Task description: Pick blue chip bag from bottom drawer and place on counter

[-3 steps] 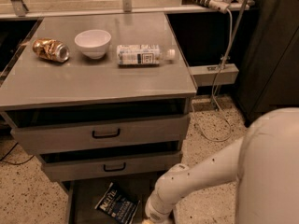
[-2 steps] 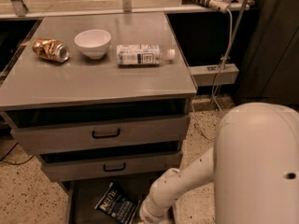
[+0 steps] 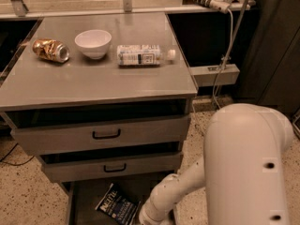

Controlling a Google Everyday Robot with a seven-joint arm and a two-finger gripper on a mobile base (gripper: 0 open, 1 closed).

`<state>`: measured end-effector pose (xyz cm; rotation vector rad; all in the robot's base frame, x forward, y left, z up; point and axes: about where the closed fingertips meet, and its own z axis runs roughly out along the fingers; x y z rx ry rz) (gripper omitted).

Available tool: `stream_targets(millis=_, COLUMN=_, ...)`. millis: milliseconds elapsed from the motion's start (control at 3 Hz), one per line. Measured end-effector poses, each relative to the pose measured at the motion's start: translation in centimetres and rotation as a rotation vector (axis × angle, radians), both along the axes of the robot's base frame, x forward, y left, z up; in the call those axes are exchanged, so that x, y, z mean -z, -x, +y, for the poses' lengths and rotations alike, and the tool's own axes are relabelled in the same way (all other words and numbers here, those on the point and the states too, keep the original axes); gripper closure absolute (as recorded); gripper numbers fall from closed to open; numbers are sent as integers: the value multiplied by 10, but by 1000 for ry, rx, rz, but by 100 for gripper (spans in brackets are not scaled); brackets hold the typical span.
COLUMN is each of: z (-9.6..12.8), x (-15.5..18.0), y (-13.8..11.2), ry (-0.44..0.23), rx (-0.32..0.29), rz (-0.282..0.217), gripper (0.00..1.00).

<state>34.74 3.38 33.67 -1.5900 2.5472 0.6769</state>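
Just changed: the white arm [image 3: 243,163] has swung in from the 3 o'clock edge and now fills the 4 o'clock quarter; its wrist end has slid toward the bag.
Meaning for the task: judged as the final approach to the grasp. The pick is not yet made, and the lift and placing remain.
tool [image 3: 148,220]: at the foot of the forearm, at the 6 o'clock edge over the open drawer. It is largely cut off, so whether it is wide, narrow or holding cannot be told.
blue chip bag [image 3: 117,209]: lying flat and askew on the floor of the bottom drawer [image 3: 80,204], at 9 o'clock of the tool and just beside it. Contact cannot be told.
Against the earlier frame: the bag has kept its place and tilt – it is not lifted.
table [image 3: 93,86]: unchanged. It carries a white bowl [image 3: 93,42], a crushed gold can [image 3: 50,50] at the bowl's 9 o'clock and a water bottle [image 3: 143,55] at its 3 o'clock. The 6 o'clock strip is bare.
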Motion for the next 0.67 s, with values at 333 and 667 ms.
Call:
stream_targets(millis=333, z=20, x=35, y=-14, ry=-73, rx=63, rz=-16, gripper=0)
stream_targets(millis=667, z=38, x=58, y=-33, ry=-147, rx=116, rz=-52, gripper=0)
